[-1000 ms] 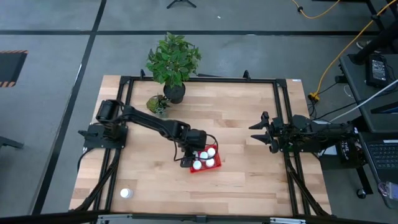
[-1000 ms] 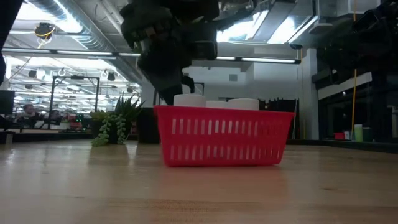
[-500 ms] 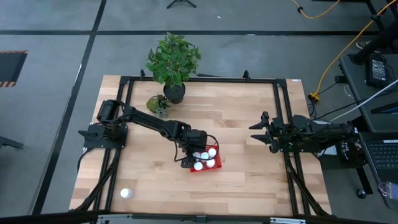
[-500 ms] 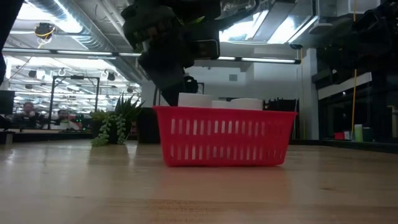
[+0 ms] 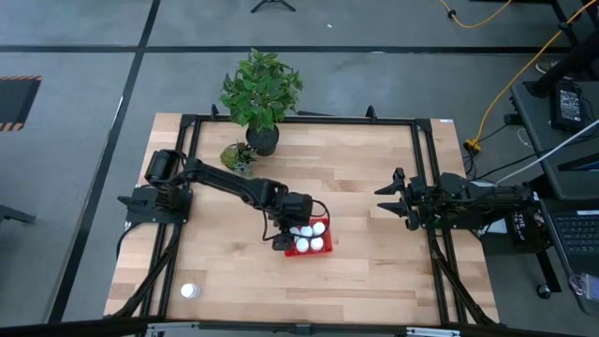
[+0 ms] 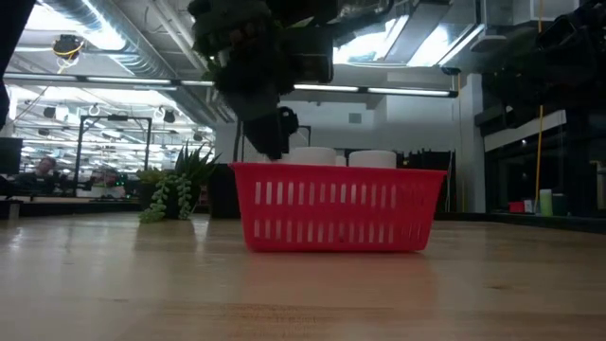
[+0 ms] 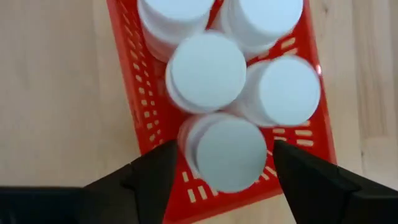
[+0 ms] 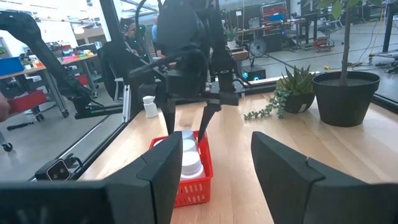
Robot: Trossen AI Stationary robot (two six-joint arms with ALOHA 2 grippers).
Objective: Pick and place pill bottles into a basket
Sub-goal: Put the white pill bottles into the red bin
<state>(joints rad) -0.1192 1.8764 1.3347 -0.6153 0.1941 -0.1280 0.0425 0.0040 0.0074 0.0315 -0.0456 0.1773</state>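
Observation:
The red basket point(image 5: 323, 248) stands at the table's middle; it also shows in the low view point(image 6: 336, 208) and the left wrist view point(image 7: 140, 118). Several white pill bottles stand packed in it point(image 7: 208, 71). One more bottle point(image 5: 190, 291) stands alone near the table's near left corner. My left gripper point(image 5: 292, 236) is open just above the basket's left end, its fingers on either side of the nearest bottle point(image 7: 227, 155), touching nothing that I can see. My right gripper point(image 5: 379, 200) is open and empty near the table's right edge.
A leafy plant in a black pot point(image 5: 263, 140) and a small succulent point(image 5: 237, 155) stand at the table's far edge, left of the middle. Bare wood lies between the basket and my right gripper. People and benches show in the room beyond.
My left gripper has risen a little above the basket's left end. The bottle under it now stands farther in among the others.

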